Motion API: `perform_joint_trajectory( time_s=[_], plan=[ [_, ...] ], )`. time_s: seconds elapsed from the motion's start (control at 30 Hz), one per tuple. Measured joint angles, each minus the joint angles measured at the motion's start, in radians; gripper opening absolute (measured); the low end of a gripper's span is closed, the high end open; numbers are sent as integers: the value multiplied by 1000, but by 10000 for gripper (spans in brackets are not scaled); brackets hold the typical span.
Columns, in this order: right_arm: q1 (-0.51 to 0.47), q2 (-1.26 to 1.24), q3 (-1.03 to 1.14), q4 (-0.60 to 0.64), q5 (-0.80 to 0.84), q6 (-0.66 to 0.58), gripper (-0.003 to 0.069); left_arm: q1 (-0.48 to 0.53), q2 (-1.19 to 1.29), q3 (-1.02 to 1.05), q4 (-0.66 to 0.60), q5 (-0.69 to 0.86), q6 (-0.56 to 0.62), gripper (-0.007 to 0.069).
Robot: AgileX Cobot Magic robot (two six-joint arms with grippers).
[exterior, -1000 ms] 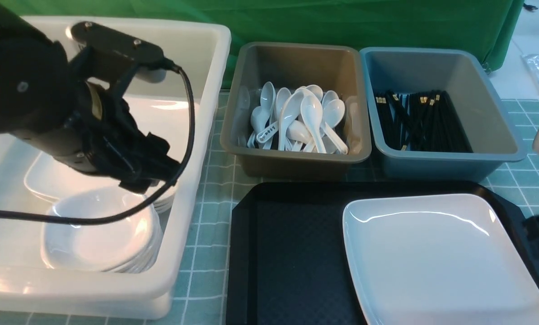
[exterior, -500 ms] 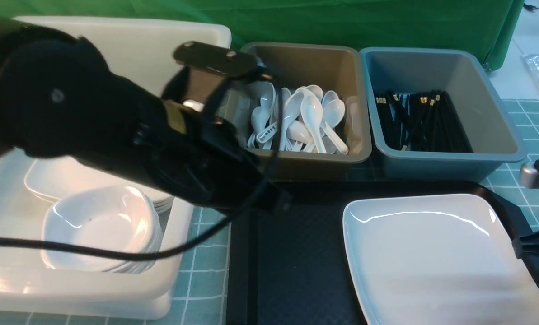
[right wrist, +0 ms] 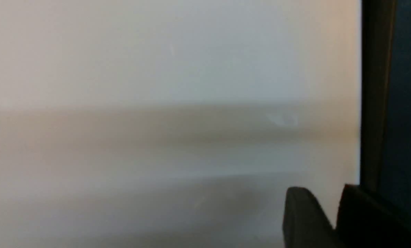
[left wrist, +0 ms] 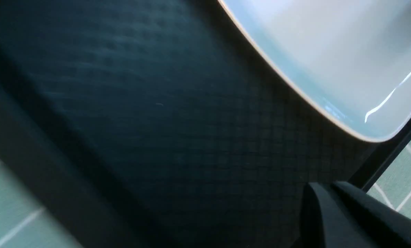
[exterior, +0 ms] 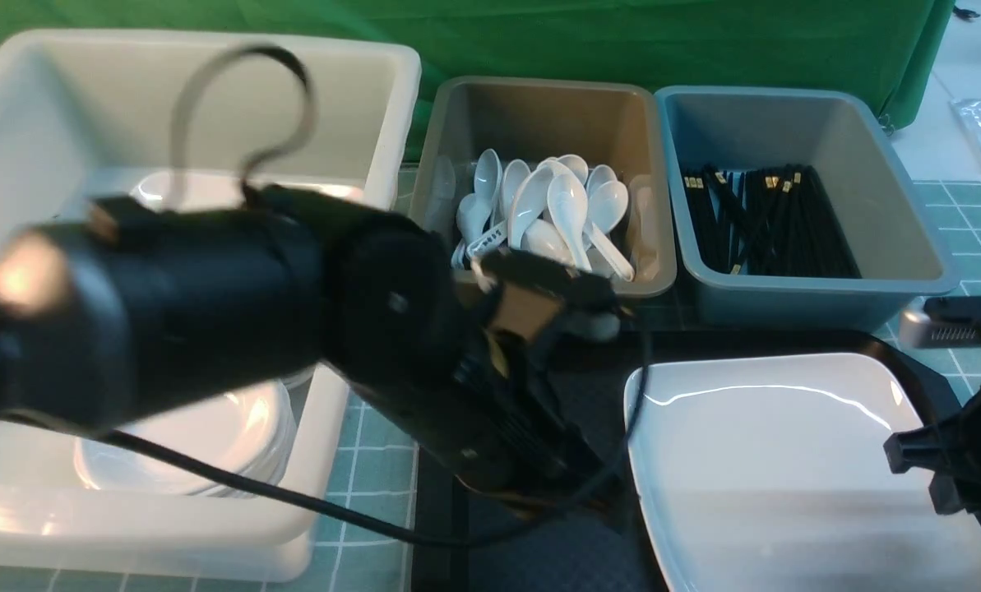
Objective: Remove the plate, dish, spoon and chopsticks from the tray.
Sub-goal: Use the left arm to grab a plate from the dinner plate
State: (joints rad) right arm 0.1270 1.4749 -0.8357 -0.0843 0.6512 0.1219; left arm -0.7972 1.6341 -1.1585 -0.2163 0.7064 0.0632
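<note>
The large white plate (exterior: 786,460) lies on the right half of the black tray (exterior: 539,552). My left gripper (exterior: 568,497) hangs low over the tray's bare textured floor (left wrist: 157,120), just left of the plate (left wrist: 329,51). In its wrist view the left gripper (left wrist: 326,186) is shut and empty. My right gripper (exterior: 922,473) is at the plate's right edge. Its right-wrist view shows the right gripper (right wrist: 324,193) slightly open, one finger over the plate (right wrist: 157,69), the other by the tray's rim (right wrist: 374,103). No dish, spoon or chopsticks show on the tray; my left arm hides part of it.
A white tub (exterior: 210,107) at the left holds stacked small dishes (exterior: 235,436). Behind the tray stand a brown tub (exterior: 539,115) with several white spoons (exterior: 556,214) and a blue-grey tub (exterior: 753,123) with black chopsticks (exterior: 770,222).
My left arm swung right from over the white tub to above the tray, and its jaws shut. My right gripper came down at the plate's right edge. The plate stayed put.
</note>
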Motion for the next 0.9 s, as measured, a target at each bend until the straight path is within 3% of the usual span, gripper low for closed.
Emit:
perform_joint_trajectory(
  time_s=[0.2, 0.47, 0.57, 0.73, 0.9],
  plan=[
    [43, -129, 0, 3, -1, 0, 193, -62, 139, -46, -21, -84, -41, 150],
    [48, -296, 0, 5, 12, 1, 196, -62, 321, -210, -22, -94, -141, 519],
    [48, -332, 0, 5, 17, 1, 196, -62, 357, -243, 16, -95, -181, 593],
    [48, -372, 0, 5, 32, -6, 196, -40, 377, -309, 170, -103, -326, 608],
    [48, -379, 0, 5, 40, -16, 196, 27, 379, -375, 183, -130, -350, 559]
  ],
)
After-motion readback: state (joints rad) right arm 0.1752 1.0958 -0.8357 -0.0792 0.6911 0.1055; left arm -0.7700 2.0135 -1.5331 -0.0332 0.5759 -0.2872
